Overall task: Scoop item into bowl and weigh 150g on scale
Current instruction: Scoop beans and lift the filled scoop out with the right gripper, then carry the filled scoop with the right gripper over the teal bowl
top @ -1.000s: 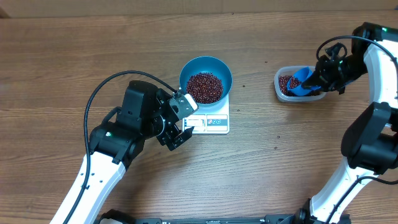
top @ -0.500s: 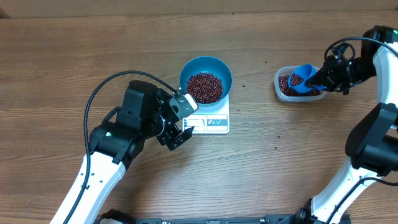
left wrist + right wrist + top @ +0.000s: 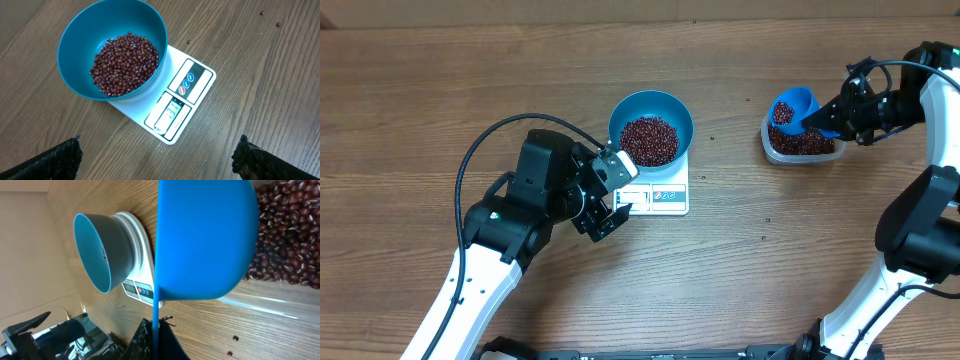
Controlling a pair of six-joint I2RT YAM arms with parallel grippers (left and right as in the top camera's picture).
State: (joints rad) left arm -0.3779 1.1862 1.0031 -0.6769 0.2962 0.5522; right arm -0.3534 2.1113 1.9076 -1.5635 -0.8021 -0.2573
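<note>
The blue bowl (image 3: 651, 130) stands on the white scale (image 3: 660, 197) and holds a heap of dark red beans (image 3: 649, 140). In the left wrist view the bowl (image 3: 150, 20), its beans (image 3: 125, 62) and the scale (image 3: 187, 95) lie ahead of my left gripper (image 3: 160, 160), which is open and empty. That gripper (image 3: 617, 195) hovers at the scale's left edge. My right gripper (image 3: 835, 118) is shut on the handle of a small blue scoop (image 3: 792, 108). The scoop carries some beans and hangs over a clear tub (image 3: 803, 145). Its underside (image 3: 205, 240) takes up the upper middle of the right wrist view.
The clear tub holds more beans (image 3: 285, 240). A few stray beans (image 3: 235, 339) lie on the wooden table near it, and others are scattered between tub and scale (image 3: 711, 139). The left arm's black cable (image 3: 480, 150) loops over the table on the left.
My right gripper has raised the scoop out of the tub's beans and shifted it toward the tub's far left corner. The left arm, bowl and scale have not moved.
</note>
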